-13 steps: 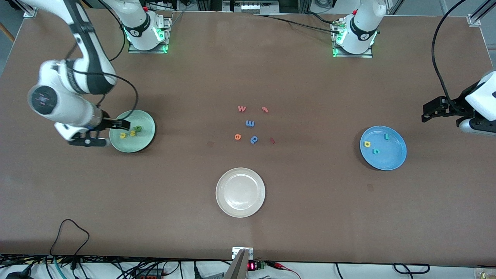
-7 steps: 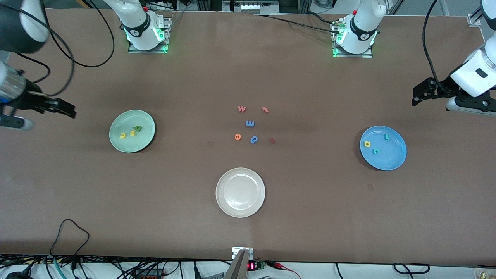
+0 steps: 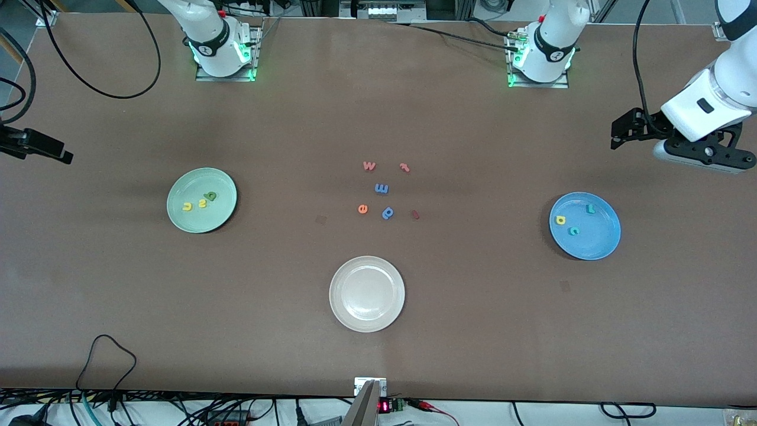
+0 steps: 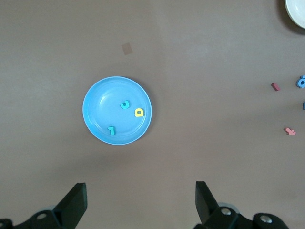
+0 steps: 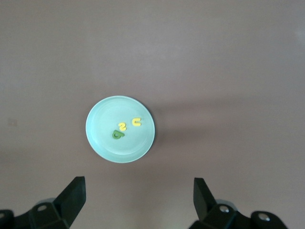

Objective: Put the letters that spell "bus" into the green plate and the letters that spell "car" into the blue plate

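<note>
Brown tabletop (image 3: 378, 106): bus letters (image 3: 201, 202) lie in the green plate (image 3: 225, 210), car letters (image 3: 572, 222) in the blue plate (image 3: 603, 242). Left tool (image 4: 140, 202) and right tool (image 5: 138, 200) hang spread, empty, near opposite edges. I'd simply retract clear without disturbing either plate.

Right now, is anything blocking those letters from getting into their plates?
Nothing visible does. The green b, yellow s and yellow u already lie in the green plate; the c, a and r lie in the blue plate.
</note>
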Action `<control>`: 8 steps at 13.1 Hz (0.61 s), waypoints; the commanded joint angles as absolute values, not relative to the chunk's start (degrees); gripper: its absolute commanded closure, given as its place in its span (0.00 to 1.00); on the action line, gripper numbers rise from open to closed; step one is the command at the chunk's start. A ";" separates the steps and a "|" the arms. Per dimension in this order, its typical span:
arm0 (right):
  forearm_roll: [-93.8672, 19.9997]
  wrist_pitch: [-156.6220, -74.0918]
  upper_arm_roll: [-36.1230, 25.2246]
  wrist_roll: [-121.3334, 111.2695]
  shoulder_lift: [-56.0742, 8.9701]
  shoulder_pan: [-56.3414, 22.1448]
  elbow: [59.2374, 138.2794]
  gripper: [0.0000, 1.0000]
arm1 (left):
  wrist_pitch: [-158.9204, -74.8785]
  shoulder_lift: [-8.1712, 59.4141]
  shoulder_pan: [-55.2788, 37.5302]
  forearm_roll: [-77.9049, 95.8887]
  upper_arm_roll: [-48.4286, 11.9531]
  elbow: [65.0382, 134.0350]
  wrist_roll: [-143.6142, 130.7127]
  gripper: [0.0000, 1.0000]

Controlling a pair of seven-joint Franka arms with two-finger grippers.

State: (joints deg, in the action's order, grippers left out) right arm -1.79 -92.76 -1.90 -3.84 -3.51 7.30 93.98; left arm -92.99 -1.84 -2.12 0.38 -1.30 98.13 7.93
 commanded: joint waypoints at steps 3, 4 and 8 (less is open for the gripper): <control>0.00 -89.22 -5.71 -4.48 -3.25 0.97 92.37 0.00 | -91.59 -2.29 -1.93 -0.61 -1.05 96.68 8.00 0.00; 0.09 -89.12 -5.71 -4.48 -3.25 0.97 92.37 0.00 | -91.50 -2.37 -1.93 -0.70 -1.14 96.68 8.00 0.00; 0.09 -89.30 -5.71 -4.40 -3.34 0.97 92.37 0.00 | -91.32 -2.37 -1.76 -0.70 -1.14 96.68 8.09 0.00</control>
State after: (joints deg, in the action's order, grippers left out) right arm -0.60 -90.60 -5.07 -3.84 -3.33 1.65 93.50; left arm -92.58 -1.84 -1.99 0.14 -1.08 97.29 7.93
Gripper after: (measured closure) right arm 0.000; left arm 0.000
